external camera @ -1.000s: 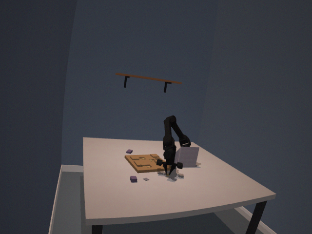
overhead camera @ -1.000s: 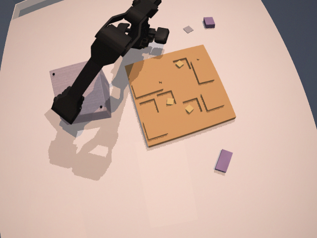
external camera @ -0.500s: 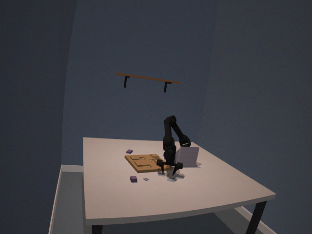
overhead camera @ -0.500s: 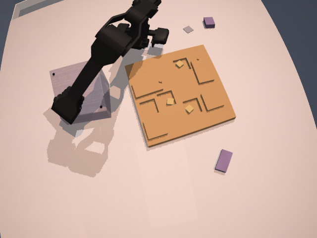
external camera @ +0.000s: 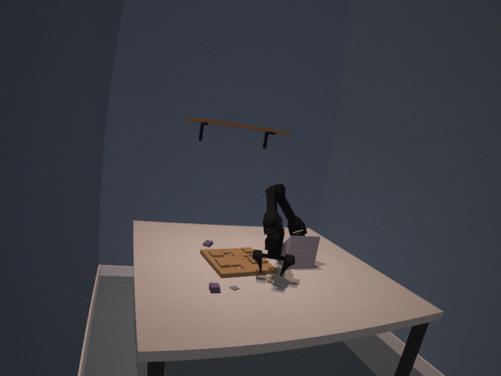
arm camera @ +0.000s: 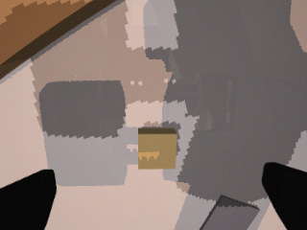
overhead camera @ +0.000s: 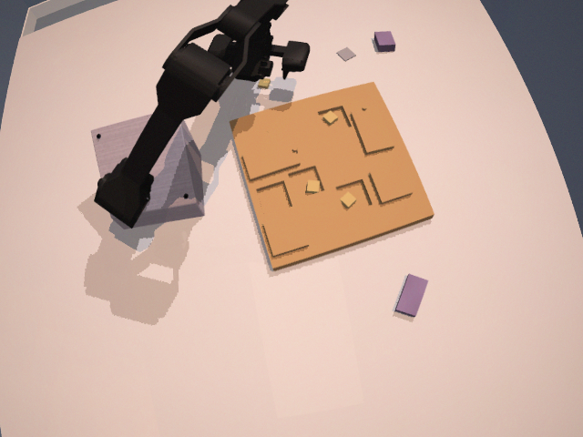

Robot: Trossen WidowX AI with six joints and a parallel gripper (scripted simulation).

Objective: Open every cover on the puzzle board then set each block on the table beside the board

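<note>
The orange puzzle board [overhead camera: 324,150] [external camera: 221,275] [arm camera: 19,19] lies flat, with raised covers of the same orange beside four visible wells. Yellow blocks [overhead camera: 330,116] [overhead camera: 312,187] [overhead camera: 348,200] sit in three of the wells. The well [overhead camera: 272,196] at the left looks empty. Another yellow block [overhead camera: 264,83] [external camera: 269,280] [arm camera: 157,150] rests on the table just off the board's edge. My gripper [external camera: 271,273] [arm camera: 163,178] is open and empty, its fingers wide on either side of this block and a little above it. The arm hides one finger in the top view.
A purple cube [overhead camera: 384,41] [external camera: 214,287] and a flat grey tile [overhead camera: 345,54] [external camera: 234,287] lie off the board. A purple slab [overhead camera: 412,295] [external camera: 207,243] lies at its other side. A dark grey piece [arm camera: 230,216] lies near one finger. A pale purple box [overhead camera: 122,146] [external camera: 303,252] stands under the arm.
</note>
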